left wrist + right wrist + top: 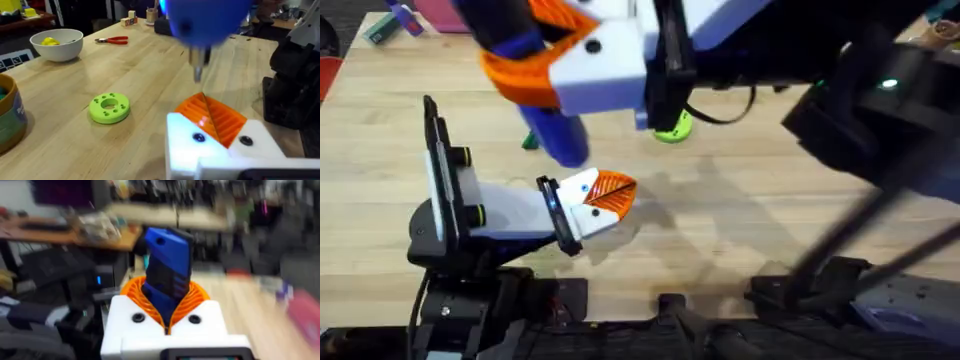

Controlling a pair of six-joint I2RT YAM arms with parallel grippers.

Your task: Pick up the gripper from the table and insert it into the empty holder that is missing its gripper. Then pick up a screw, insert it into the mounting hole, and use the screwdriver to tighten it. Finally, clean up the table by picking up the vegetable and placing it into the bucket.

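- Screwdriver (555,135), blue and chunky, is held upright in the right gripper (167,325), whose orange ribbed pads (192,300) are closed around its body; its grey metal tip (197,75) hangs just above the left gripper (220,137).
- The left gripper is closed; one orange wedge (612,190) on a white block (592,215) is seen at its end, low over the table (740,230).
- Next, the screwdriver should be carried away and laid on the table.
- Nearby, a flat green disc (110,107) lies well clear of the work.
- Farther off stand a white bowl (57,45) and red pliers (112,40); the bucket (10,117) sits at the table's edge. Nothing blocks the way.
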